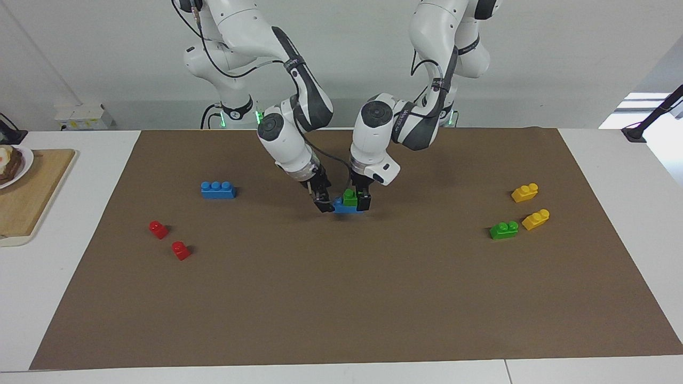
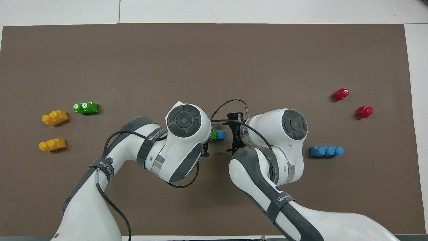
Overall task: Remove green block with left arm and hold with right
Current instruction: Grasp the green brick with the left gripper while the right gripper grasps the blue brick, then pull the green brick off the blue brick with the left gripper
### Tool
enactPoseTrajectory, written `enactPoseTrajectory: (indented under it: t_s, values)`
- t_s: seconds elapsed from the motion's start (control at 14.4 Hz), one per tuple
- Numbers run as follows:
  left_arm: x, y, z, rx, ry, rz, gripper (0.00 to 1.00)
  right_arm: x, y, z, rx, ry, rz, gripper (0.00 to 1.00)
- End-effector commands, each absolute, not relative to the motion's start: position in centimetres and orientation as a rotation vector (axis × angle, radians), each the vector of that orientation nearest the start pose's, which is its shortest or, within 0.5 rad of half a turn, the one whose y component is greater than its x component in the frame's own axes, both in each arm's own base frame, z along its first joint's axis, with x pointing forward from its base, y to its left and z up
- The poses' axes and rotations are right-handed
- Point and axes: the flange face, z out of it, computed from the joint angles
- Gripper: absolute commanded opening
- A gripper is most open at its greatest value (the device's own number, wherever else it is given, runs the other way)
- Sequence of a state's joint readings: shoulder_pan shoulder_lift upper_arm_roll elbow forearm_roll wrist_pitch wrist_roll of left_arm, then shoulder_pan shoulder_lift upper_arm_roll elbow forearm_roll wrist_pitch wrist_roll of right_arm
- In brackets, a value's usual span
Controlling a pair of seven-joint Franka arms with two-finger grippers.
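At mid-worktop the small bright green plastic two-stud block [image 1: 349, 197], seated on a blue plastic brick [image 1: 347, 207], is flanked by the spread left gripper [image 1: 362, 200] and the spread right gripper [image 1: 322, 202], both needing closing next, on brown paper [image 1: 341, 298] before a white wall [image 1: 560, 58].

2 bright green plastic toy bricks: one [image 1: 350, 198] stacked, one [image 1: 503, 230] loose. 2 long blue plastic bricks [image 1: 217, 190] [image 1: 341, 207]. 2 yellow plastic bricks [image 1: 524, 192] [image 1: 535, 219]. 2 small red plastic pieces [image 1: 158, 229] [image 1: 181, 250].
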State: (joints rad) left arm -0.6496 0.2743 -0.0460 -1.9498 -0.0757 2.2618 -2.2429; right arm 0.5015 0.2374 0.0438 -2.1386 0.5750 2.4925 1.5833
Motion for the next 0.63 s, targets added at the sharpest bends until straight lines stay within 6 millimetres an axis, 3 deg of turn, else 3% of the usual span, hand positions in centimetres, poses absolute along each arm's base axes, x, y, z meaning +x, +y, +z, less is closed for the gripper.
enactPoseTrajectory:
  t_s: [0.0,0.49,0.56]
  values:
    - [46.3,-39.4,33.5,2.124,2.227,-0.1,1.0,49.3,30.6,29.2,-2.062,1.897,0.4,1.0]
    - [45.7,-39.6,33.0,2.123,2.225,-0.098,1.0,49.0,31.4,27.9,-2.056,1.899,0.377,0.98]
    - [45.7,-39.6,33.0,2.118,2.23,-0.098,1.0,48.9,31.6,27.9,-2.058,1.895,0.374,0.89]
